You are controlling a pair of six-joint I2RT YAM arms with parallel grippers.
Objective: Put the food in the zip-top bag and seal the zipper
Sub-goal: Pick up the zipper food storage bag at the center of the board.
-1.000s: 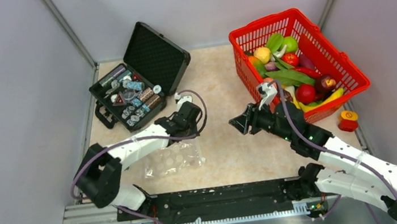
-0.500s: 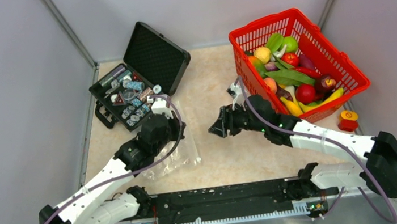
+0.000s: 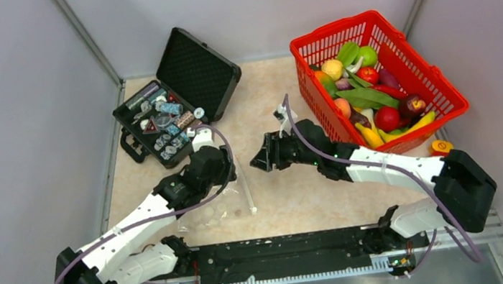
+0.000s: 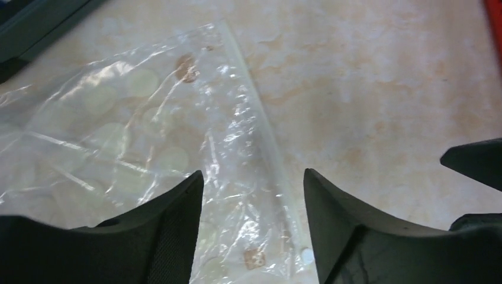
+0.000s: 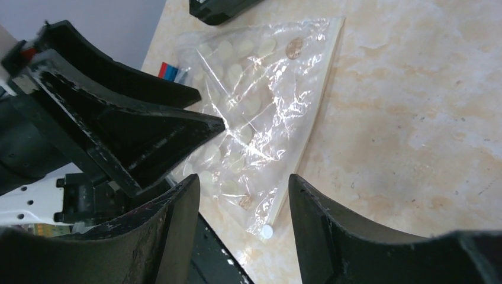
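The clear zip-top bag lies flat on the table at front centre, and pale round discs show inside it. Its zipper is a whitish strip along the right edge, with a small white slider at the near end. My left gripper hovers open just above the bag and straddles the zipper; in the top view this left gripper is over the bag's upper edge. My right gripper stands open and holds nothing, right of the bag and pointing at it. The food is piled in the red basket.
An open black case of small metal parts sits at the back left, close to the bag. A red and yellow object rests by the basket's near right corner. Grey walls enclose the table on three sides.
My left gripper has opened and let go of the bag, which now lies flatter with its zipper edge straight. My right gripper has moved left, away from the basket and toward the bag.
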